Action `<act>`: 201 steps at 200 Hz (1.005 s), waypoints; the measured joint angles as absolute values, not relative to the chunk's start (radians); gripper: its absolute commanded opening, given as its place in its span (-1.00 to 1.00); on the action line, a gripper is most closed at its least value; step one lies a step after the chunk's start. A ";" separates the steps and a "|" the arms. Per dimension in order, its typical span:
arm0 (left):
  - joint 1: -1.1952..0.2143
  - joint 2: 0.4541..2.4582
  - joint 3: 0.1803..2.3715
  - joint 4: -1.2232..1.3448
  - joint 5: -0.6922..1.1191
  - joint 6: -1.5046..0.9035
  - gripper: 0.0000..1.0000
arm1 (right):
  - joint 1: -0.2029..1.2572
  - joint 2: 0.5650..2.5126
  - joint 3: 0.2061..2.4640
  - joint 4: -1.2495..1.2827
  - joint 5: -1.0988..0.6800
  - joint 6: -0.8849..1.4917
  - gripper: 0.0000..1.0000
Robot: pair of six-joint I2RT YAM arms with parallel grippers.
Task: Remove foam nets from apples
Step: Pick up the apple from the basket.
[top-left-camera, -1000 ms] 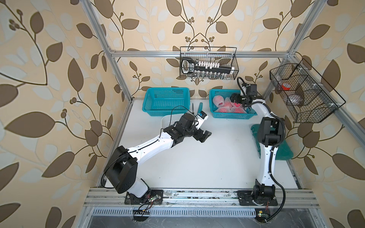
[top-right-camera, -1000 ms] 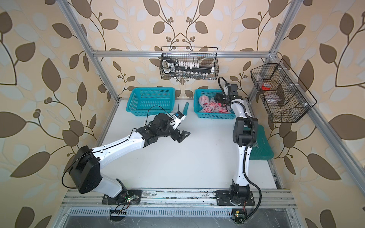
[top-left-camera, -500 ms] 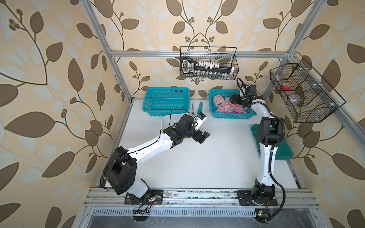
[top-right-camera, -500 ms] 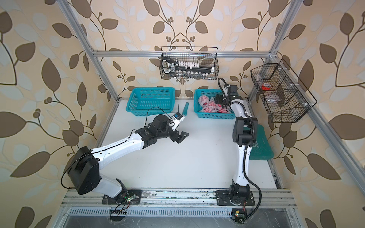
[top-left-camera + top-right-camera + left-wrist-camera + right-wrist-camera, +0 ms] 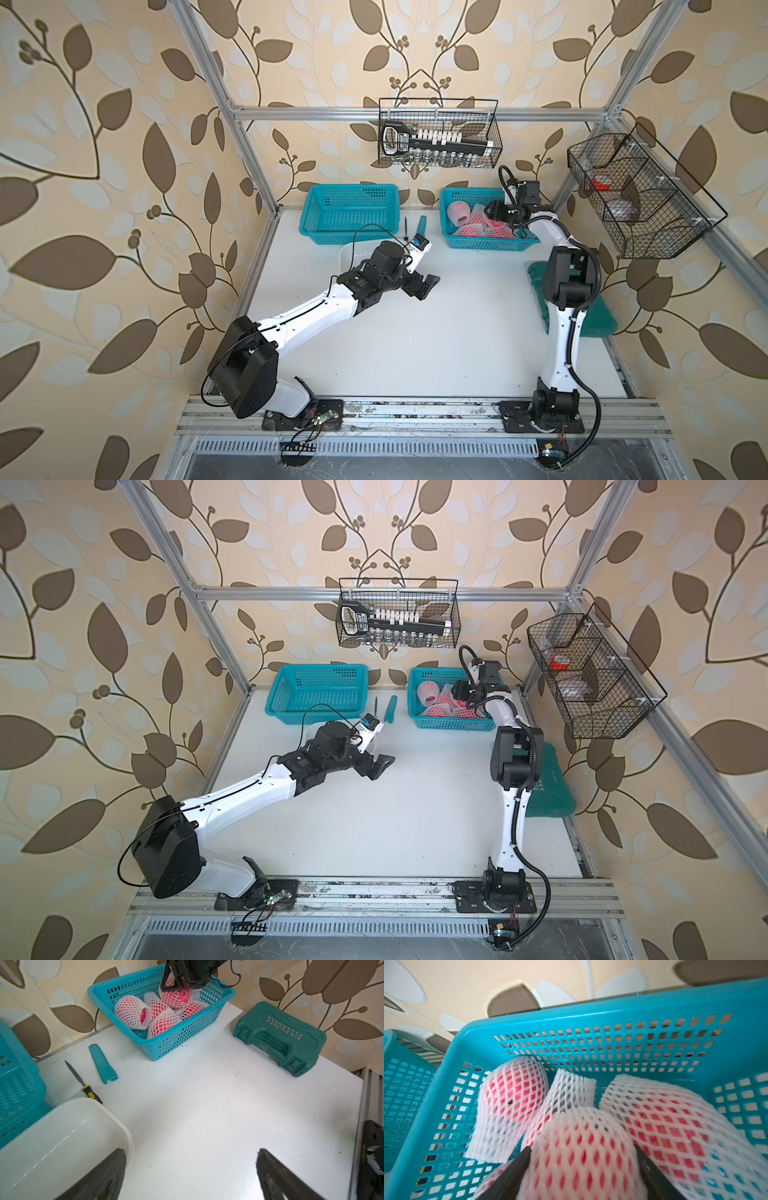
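Jaws of right gripper (image 5: 581,1148) flank netted apple (image 5: 583,1169) in teal basket (image 5: 591,1012); clamping indeterminate, contact faces hidden. Left gripper (image 5: 191,1150) open.

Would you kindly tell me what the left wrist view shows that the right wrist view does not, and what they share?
Left wrist only: the small knife, teal sheath, white tub, green tool case and the left gripper's open jaws. Right wrist only: the inner faces of the right gripper's jaws, flanking one netted apple. Both: the teal basket holding apples in foam nets.
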State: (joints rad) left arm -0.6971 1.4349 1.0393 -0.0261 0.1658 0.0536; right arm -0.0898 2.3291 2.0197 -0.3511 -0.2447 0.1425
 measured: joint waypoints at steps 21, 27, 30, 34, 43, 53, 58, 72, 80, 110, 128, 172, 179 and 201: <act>-0.697 1.429 1.031 -0.025 0.152 0.053 0.97 | -0.090 2.308 2.001 -0.344 -0.249 0.149 0.20; -0.697 1.427 1.028 -0.025 0.148 0.053 0.97 | -0.090 2.304 1.998 -0.342 -0.252 0.150 0.19; -0.697 1.425 1.027 -0.025 0.147 0.053 0.97 | -0.090 2.301 1.996 -0.340 -0.252 0.152 0.20; -0.697 1.425 1.026 -0.025 0.147 0.053 0.97 | -0.090 2.299 1.993 -0.338 -0.254 0.152 0.19; -0.697 1.422 1.025 -0.025 0.142 0.053 0.97 | -0.090 2.293 1.989 -0.336 -0.259 0.156 0.18; -0.697 1.419 1.025 -0.024 0.134 0.053 0.97 | -0.090 2.287 1.985 -0.335 -0.262 0.159 0.17; -0.697 1.418 1.025 -0.024 0.129 0.053 0.97 | -0.090 2.283 1.982 -0.334 -0.264 0.160 0.17; -0.697 1.413 1.025 -0.024 0.121 0.053 0.97 | -0.090 2.267 1.970 -0.331 -0.266 0.165 0.17; -0.697 1.410 1.024 -0.024 0.118 0.053 0.97 | -0.090 2.255 1.963 -0.331 -0.267 0.168 0.17; -0.697 1.390 1.020 -0.026 0.094 0.040 0.97 | -0.090 2.174 1.895 -0.318 -0.272 0.183 0.17; -0.697 1.376 1.020 -0.032 0.092 0.019 0.97 | -0.090 2.115 1.861 -0.318 -0.282 0.191 0.16; -0.669 1.316 0.994 -0.028 0.130 -0.072 0.97 | -0.071 1.850 1.614 -0.258 -0.356 0.236 0.16; -0.656 1.309 0.982 -0.020 0.139 -0.091 0.97 | -0.058 1.797 1.557 -0.237 -0.371 0.244 0.15; -0.621 1.305 0.933 0.018 0.176 -0.143 0.97 | 0.021 1.637 1.360 -0.149 -0.429 0.261 0.18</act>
State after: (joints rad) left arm -0.6209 1.3052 0.9325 0.0181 0.1757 -0.1432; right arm 0.0208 1.6375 1.3602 -0.1486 -0.4290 0.2611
